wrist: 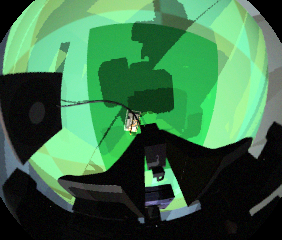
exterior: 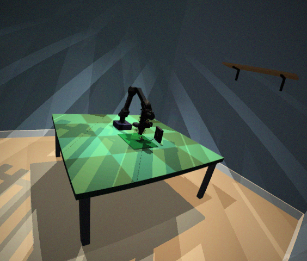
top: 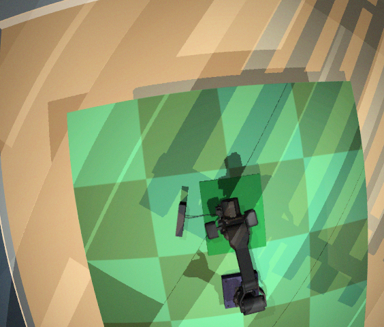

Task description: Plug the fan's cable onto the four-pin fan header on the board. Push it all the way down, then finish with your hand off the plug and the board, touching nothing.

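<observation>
My gripper (wrist: 150, 135) (exterior: 140, 132) is shut on the dark plug (wrist: 151, 127) low over the green board (top: 256, 190) (exterior: 128, 138) (wrist: 196, 60). The plug is mostly hidden by the fingers. The pale four-pin header (wrist: 132, 121) stands on the board just left of the fingertips in the wrist view; the arm hides it in the top view. The black fan (top: 180, 219) (exterior: 158, 135) (wrist: 31, 112) stands upright beside the board. Its thin dark cable (top: 199, 215) (wrist: 96, 101) runs to the plug. Whether the plug touches the header cannot be told.
The arm's purple base (top: 231, 290) (exterior: 122, 124) (wrist: 158, 196) stands on the checkered green table (top: 114, 211) (exterior: 114, 165), behind the board as seen in the exterior view. A wall shelf (exterior: 260, 69) is far off. Striped shadows cross the table and board.
</observation>
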